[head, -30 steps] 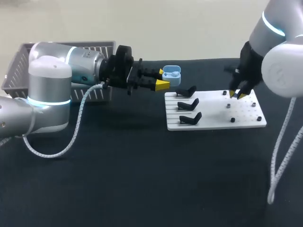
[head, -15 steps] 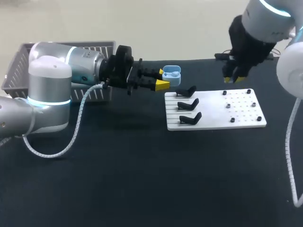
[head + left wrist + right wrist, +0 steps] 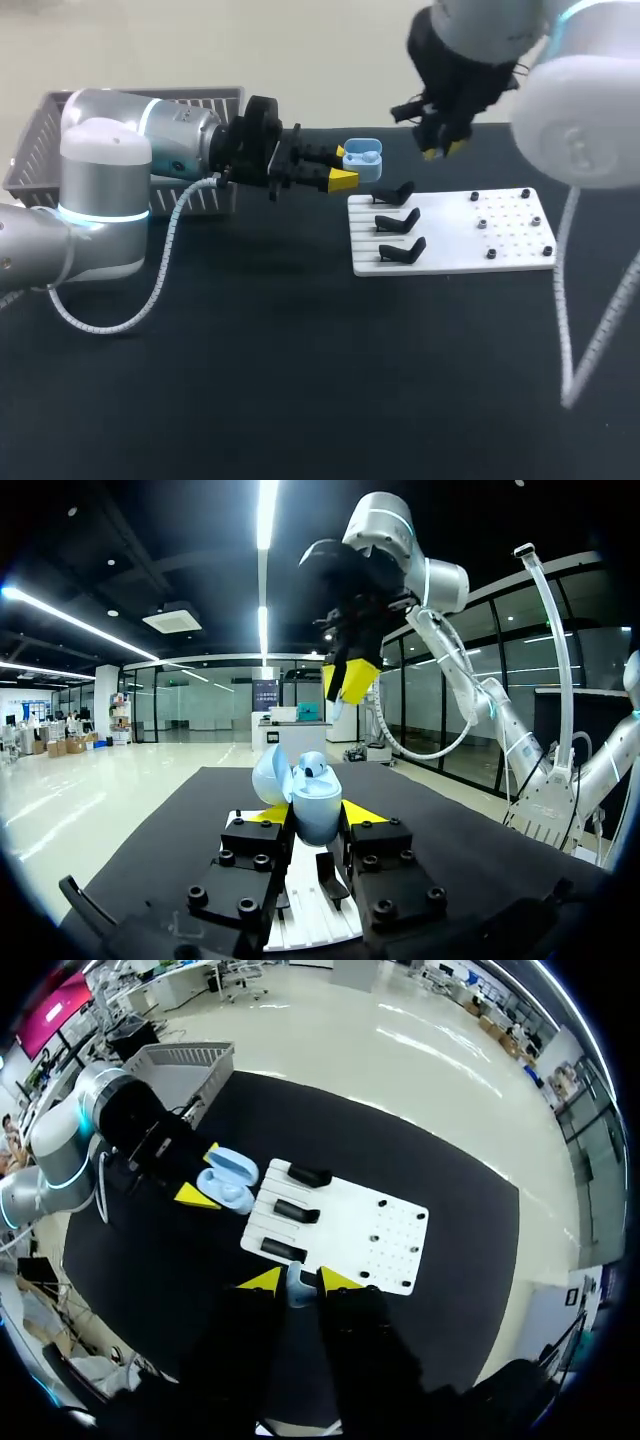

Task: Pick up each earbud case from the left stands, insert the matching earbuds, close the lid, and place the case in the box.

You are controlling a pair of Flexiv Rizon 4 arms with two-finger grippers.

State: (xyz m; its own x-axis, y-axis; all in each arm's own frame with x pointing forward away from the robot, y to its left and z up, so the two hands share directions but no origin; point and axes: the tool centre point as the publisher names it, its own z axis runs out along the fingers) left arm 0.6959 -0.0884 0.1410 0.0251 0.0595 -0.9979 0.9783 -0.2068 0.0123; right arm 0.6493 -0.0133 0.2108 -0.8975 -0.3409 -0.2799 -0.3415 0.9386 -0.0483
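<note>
Blue earbud case (image 3: 362,154) held open, earbud (image 3: 299,1287) aloft.
The left gripper (image 3: 342,165) clamps the case; the right gripper (image 3: 443,151) pinches the earbud.

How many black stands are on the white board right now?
3, in a column on the white board's left side: far stand, middle stand, near stand. All look empty; none seems hidden.

A black surface (image 3: 250,380) carried a white board (image 3: 450,245) toward its right side; small dark pegs (image 3: 491,254) dotted the board's perforated right half, well apart from one another.
</note>
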